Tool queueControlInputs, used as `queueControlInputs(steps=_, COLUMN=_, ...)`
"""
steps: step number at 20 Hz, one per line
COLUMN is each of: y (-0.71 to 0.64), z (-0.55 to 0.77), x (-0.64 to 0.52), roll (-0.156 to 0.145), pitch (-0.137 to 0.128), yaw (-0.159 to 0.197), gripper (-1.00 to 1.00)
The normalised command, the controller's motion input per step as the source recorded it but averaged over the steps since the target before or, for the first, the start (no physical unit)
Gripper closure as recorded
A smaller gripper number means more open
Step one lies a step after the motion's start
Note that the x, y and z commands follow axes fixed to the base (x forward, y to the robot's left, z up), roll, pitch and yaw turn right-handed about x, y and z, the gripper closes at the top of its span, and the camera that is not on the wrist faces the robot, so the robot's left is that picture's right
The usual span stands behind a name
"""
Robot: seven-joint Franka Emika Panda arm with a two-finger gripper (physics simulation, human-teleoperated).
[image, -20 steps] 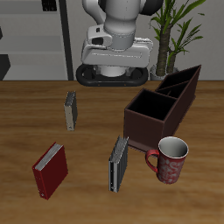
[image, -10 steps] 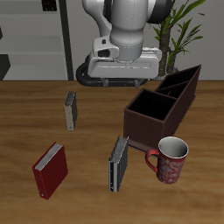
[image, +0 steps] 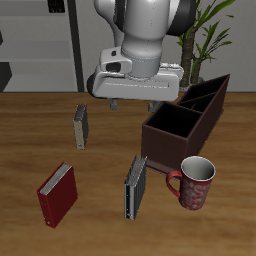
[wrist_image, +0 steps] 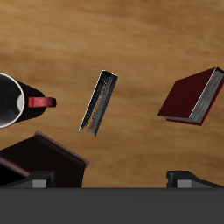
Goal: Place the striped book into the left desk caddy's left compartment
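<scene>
Flanking the striped book [image: 135, 186] are mug [image: 196, 182] and red book [image: 57, 194]; gripper [image: 131, 101] hangs open above.

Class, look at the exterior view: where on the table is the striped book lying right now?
The striped book lies near the table's front edge, between the red book and the mug, just in front of the left desk caddy.

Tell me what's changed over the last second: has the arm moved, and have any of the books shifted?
The gripper has come forward from the back of the table and hangs in the air behind the striped book, holding nothing. Nothing was gripped or released. The striped book, red book, smaller grey book, mug and left desk caddy lie as before.
</scene>
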Motion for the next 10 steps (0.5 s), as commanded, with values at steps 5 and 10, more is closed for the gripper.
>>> queueControlInputs(steps=5, y=0.04, z=-0.18, x=0.19, roll=0.006, pitch=-0.046, yaw=-0.021, gripper=-1.00)
queueControlInputs(steps=10, y=0.18, z=-0.28, x=0.17, roll=0.026, pitch=-0.031, yaw=-0.045, gripper=-1.00)
